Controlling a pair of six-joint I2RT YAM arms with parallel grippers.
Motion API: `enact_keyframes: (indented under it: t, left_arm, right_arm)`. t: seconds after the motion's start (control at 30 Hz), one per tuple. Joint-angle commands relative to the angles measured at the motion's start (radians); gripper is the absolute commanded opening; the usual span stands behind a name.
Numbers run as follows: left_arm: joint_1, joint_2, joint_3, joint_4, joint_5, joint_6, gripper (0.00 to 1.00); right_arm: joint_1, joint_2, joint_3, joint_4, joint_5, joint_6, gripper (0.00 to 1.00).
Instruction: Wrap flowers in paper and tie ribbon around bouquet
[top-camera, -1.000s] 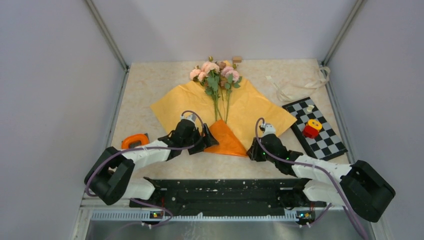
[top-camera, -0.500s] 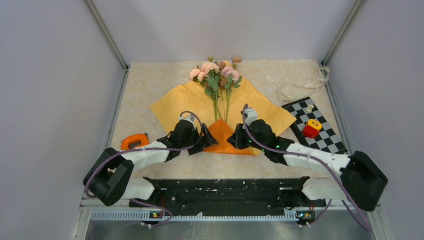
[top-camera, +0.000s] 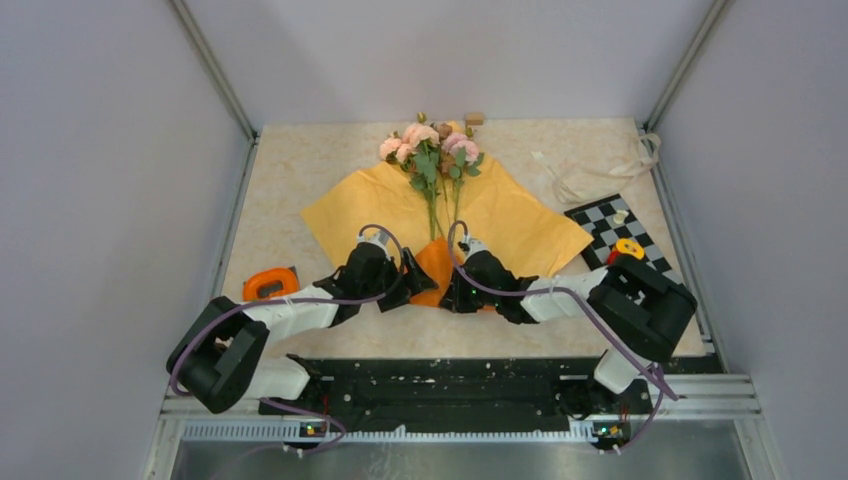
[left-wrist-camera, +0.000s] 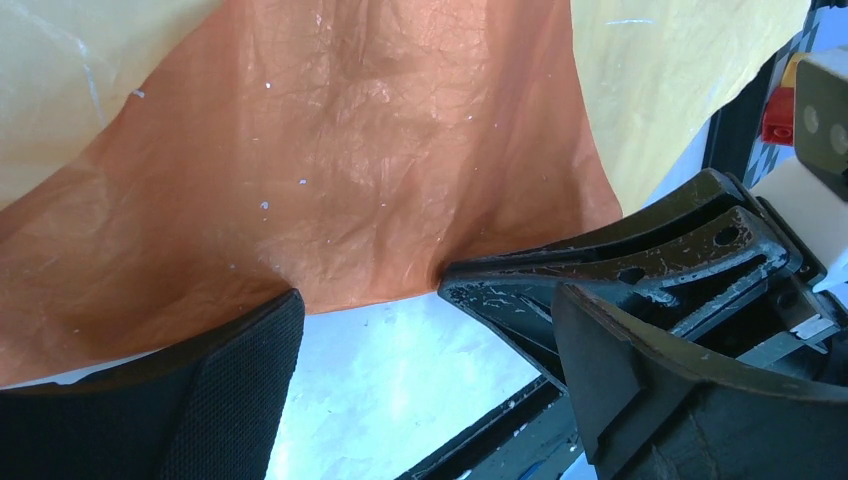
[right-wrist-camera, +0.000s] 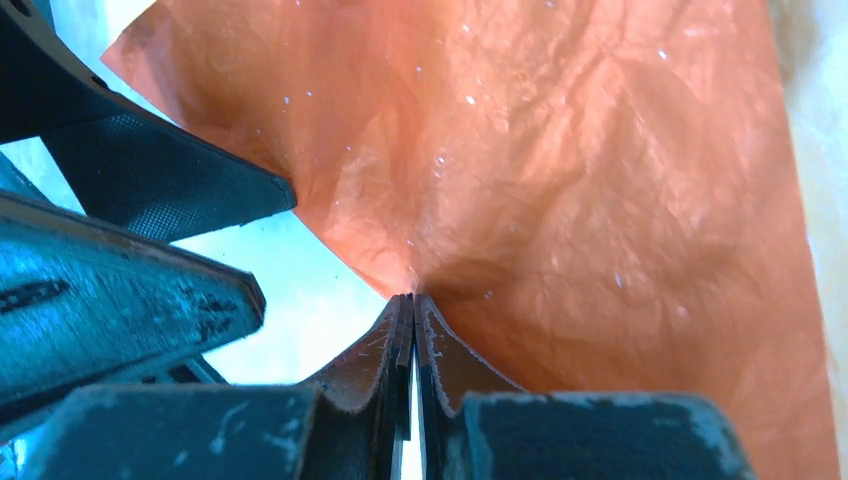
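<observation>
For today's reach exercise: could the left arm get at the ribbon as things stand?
Doubtful: the ribbon lies far off right, and the right gripper, pinching the paper, stands in between.

Overhead view: we record bright, even, diffuse light from above, short soft shadows under both arms on the table (top-camera: 290, 170), and sharp focus throughout. Wrist views: we list the paper (left-wrist-camera: 380, 150) as crisp, its crinkles carrying small white glints. The bare table there is washed out to a bluish white. The right gripper (right-wrist-camera: 412, 305) reads dark and soft-focused along the bottom edge.
</observation>
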Motion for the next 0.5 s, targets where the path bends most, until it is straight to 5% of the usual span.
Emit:
enact_keyframes:
  t: [0.0,0.47]
  left_arm:
    - [-0.006,0.013,-0.05,-0.121,-0.01,0.004,0.99]
    - [-0.006,0.022,-0.05,-0.128,-0.037,-0.013,0.99]
  right_arm:
    - [-0.001,-0.061,-0.092,-0.039,0.061,0.055,0.05]
    - [-0.103,-0.327,-0.342,-0.191,0.151,0.118,0.02]
